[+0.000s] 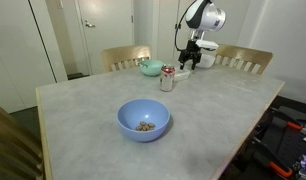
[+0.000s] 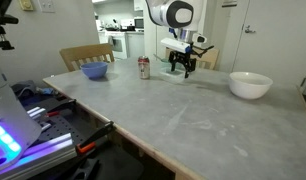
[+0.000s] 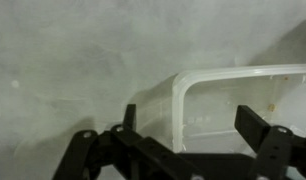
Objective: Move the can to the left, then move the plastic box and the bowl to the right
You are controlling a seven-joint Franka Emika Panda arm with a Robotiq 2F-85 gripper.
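the arm (image 1: 211, 18) is glossy white with rounded, bulbous housings and a dark circular cap (image 2: 178, 14) on one joint — the gripper (image 2: 183, 64) at its end is all black, with angular linkage bars and blocky matte fingers (image 3: 255, 128).

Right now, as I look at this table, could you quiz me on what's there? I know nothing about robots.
1. True or false: the claw is gripping the can.
2. In the wrist view, what lies under the open claw? A) plastic box B) spoon C) sponge
3. Fill in: the light-blue bowl is ___ (empty / not empty).
Key: 1 false; 2 A; 3 not empty, with brownish bits inside.
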